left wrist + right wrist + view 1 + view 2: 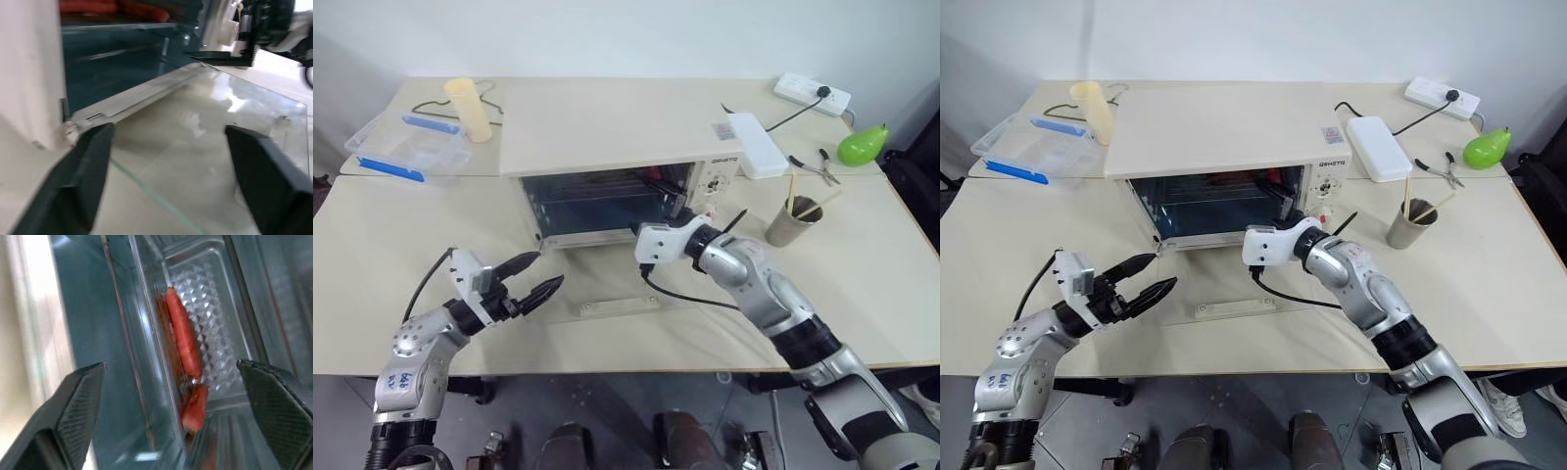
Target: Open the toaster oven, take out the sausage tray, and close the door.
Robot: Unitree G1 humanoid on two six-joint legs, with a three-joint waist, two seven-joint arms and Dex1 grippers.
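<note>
Door [1234, 294] lies flat, toaster oven [1234, 162] open; both tools spread empty, left tool [1141, 279] beside the door, right tool [171, 416] at the mouth. Sausage tray [215, 298] looks thin, stiff, slick metal, light; sausages may roll. Best pinched at its front rim, kept level.

Head eyes look down over toaster oven [607, 186]; wrist views close, perhaps both facing its cavity.

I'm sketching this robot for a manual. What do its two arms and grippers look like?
Both arms are silver-grey metal with black joint bands. The left gripper and right gripper each have two black, wedge-shaped, textured fingers in front of a white wrist block. A black cable loops from each wrist. The left arm carries a small blue-marked sticker.
</note>
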